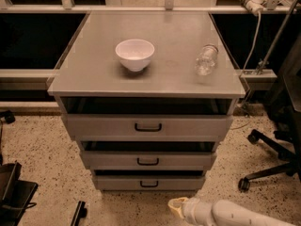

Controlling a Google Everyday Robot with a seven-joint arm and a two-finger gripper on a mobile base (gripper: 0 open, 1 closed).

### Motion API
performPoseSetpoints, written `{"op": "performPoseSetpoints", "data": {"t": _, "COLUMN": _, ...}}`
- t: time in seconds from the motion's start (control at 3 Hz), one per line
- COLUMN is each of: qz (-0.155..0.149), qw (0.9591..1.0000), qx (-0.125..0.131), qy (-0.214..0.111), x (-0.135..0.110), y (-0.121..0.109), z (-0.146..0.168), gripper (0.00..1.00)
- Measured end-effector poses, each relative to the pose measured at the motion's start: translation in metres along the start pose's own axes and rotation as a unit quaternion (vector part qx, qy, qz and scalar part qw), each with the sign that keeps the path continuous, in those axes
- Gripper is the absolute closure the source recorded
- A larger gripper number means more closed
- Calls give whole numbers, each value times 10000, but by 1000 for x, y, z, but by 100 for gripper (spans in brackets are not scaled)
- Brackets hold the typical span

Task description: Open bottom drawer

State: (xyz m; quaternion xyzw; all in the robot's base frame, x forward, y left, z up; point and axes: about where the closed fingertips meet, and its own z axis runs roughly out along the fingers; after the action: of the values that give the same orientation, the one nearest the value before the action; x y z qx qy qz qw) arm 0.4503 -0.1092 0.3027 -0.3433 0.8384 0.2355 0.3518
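Pincer (176, 206) in front of bottom drawer (149, 183).

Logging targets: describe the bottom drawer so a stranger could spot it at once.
Find the grey cabinet carrying a white bowl and a clear bottle. Down its front, the bottom drawer sits lowest, by the floor, up-left of the tool. Its face is narrower and shorter than the two above, with the smallest black handle.
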Motion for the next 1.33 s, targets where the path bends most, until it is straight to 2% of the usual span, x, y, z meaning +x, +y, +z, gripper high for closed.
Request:
{"op": "performPoseSetpoints", "data": {"t": 0.33, "qz": 27, "qw": 9992, "qx": 400, "qy": 60, "x": 4, "y": -20, "z": 1, "gripper": 100}}
{"op": "performPoseSetpoints", "data": {"t": 0.67, "qz": 27, "qw": 9992, "qx": 400, "qy": 60, "x": 4, "y": -20, "z": 1, "gripper": 100}}
{"op": "performPoseSetpoints", "data": {"t": 1.0, "qz": 88, "qw": 9993, "qx": 358, "qy": -72, "x": 10, "y": -32, "z": 21, "gripper": 100}}
{"op": "performPoseSetpoints", "data": {"t": 1.33, "qz": 203, "qw": 9979, "qx": 371, "qy": -488, "x": 5, "y": -55, "z": 52, "gripper": 100}}
